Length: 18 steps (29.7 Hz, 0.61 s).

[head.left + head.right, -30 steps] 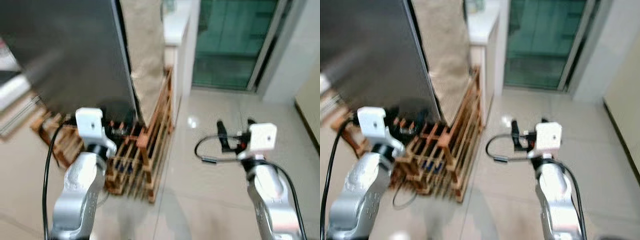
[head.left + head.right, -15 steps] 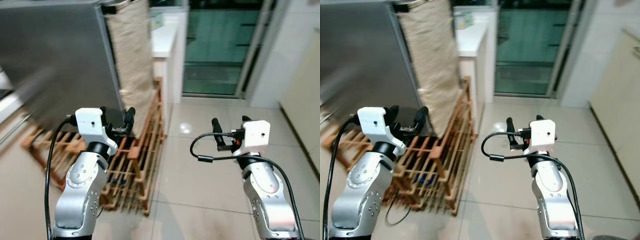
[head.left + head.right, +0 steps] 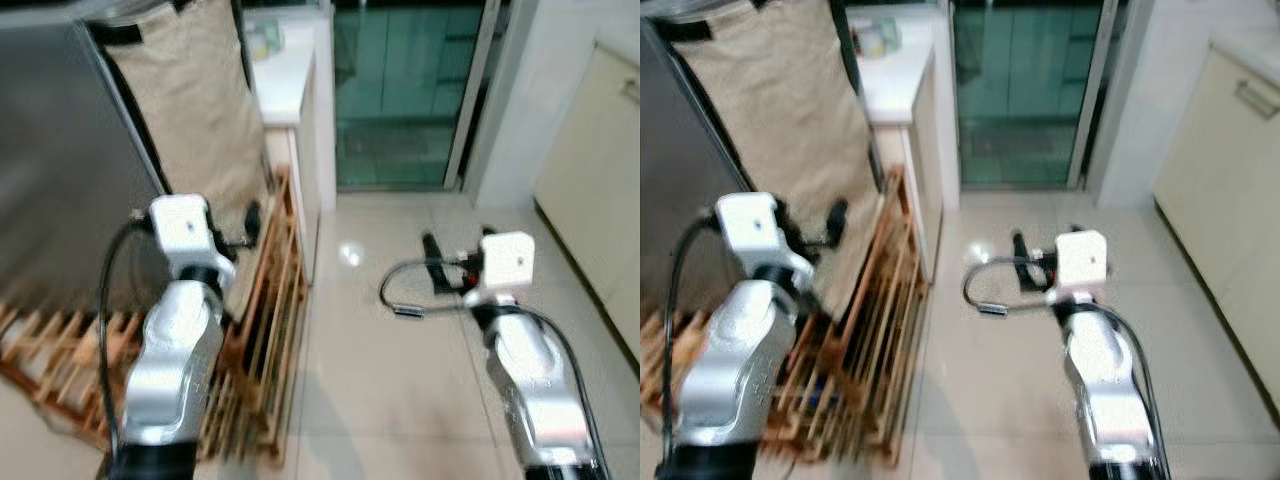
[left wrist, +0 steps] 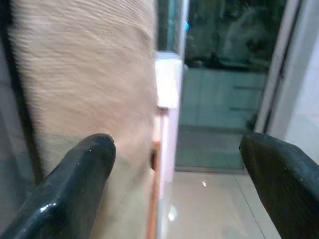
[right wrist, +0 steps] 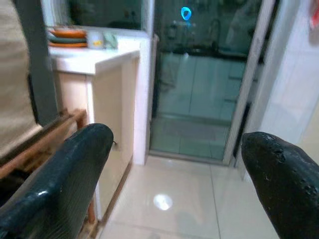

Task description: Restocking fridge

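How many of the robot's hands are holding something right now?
0. The left hand is open in front of the beige cloth bag beside the wooden rack; the right hand is open over the tiled floor, facing the glass door.

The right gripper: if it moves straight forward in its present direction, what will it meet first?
The right gripper, jaws open and empty, points toward the glass door. Only bare floor lies between, so the way looks free; depth is uncertain.
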Motion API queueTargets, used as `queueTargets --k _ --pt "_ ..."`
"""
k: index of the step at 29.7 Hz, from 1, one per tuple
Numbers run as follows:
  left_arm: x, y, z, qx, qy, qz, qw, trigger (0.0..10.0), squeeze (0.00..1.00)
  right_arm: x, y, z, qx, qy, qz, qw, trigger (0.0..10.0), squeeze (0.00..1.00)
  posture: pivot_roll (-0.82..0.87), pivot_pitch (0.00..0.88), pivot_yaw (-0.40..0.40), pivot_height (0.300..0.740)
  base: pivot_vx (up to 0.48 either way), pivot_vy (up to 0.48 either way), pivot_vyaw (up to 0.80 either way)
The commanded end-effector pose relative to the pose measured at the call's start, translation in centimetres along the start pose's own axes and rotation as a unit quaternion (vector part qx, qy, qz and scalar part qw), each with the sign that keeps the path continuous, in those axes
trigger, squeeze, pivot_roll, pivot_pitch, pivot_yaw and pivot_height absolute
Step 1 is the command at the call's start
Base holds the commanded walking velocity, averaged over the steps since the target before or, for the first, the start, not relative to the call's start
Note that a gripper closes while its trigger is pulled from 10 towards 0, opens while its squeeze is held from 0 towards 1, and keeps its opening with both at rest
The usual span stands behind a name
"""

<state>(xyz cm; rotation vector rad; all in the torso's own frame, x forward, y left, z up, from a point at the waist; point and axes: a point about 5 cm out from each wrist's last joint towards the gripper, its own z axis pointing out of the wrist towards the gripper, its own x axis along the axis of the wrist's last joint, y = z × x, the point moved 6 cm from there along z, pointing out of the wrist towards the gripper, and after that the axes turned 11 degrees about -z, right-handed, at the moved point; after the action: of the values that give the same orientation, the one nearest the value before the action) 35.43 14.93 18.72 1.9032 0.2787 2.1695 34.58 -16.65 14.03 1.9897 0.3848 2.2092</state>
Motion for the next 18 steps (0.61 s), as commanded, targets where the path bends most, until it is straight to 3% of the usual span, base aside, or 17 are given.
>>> queueTargets --k 1,6,18 --pt "0.4 -1.6 -0.2 0.029 0.007 0.004 1.000 10.0 0.00 0.4 -1.2 0.0 0.018 0.008 0.007 1.000 10.0 0.00 -0.16 0.000 0.078 0.740 0.000 0.000 0.00" --pt "0.5 -1.9 0.0 0.038 0.007 0.004 0.999 10.0 0.00 0.2 -1.3 0.0 0.021 0.006 0.005 1.000 10.0 0.00 -0.16 0.000 0.078 0.740 0.000 0.000 0.00" --pt "0.3 -0.3 0.3 0.004 -0.005 0.002 1.000 10.0 0.00 -0.4 -1.4 -0.4 0.021 -0.004 0.007 1.000 10.0 0.00 -0.17 0.000 0.083 0.740 0.000 0.000 0.00"
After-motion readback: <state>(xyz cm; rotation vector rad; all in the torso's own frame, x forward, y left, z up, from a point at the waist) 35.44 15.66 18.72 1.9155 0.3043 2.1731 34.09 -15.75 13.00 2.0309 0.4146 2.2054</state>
